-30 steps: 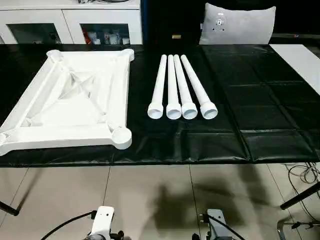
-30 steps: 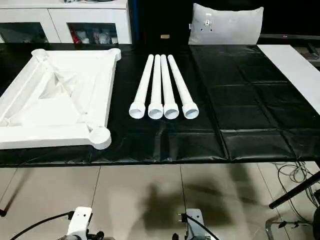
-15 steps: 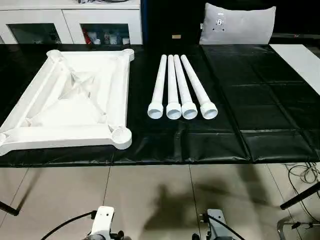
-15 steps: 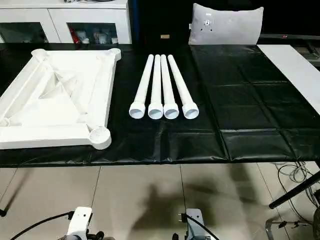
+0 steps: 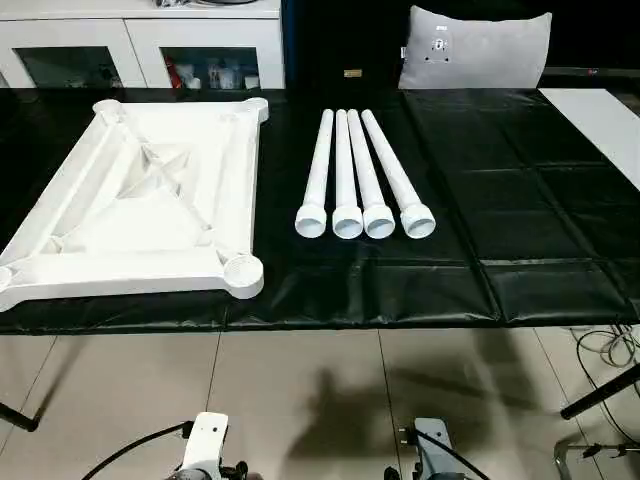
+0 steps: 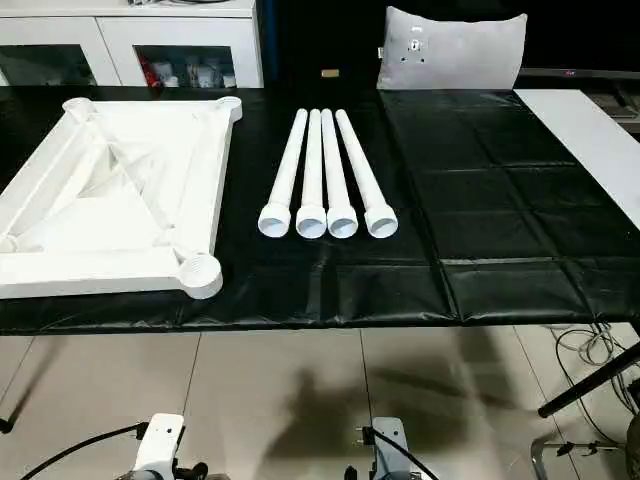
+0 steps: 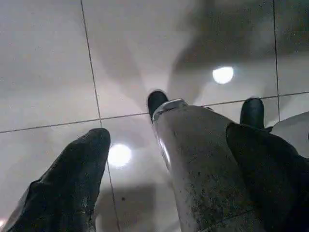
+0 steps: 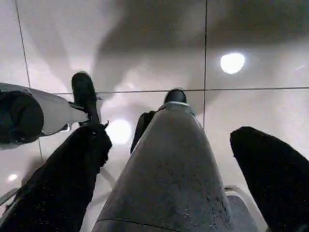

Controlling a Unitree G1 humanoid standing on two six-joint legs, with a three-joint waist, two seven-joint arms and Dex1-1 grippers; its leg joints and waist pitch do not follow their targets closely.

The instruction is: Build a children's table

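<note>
While nothing is being moved since a second ago, both the left gripper (image 7: 164, 164) and right gripper (image 8: 178, 174) are being held open and empty; four legs (image 5: 363, 180) are lying at three o'clock of the tabletop (image 5: 140, 200), assembly not yet being started.

White table top (image 5: 150, 200) and legs (image 5: 362, 180); black (creased) cover (image 5: 500, 200).

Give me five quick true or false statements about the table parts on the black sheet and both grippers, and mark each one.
1. The tabletop lies with its ribbed underside up. True.
2. Five legs lie beside it. False: four.
3. The legs lie side by side, wide ends toward the robot. True.
4. One leg is already in the near corner socket. False: the socket is empty.
5. The left gripper and the right gripper each hold a leg. False: both are open and empty, over the floor.
</note>
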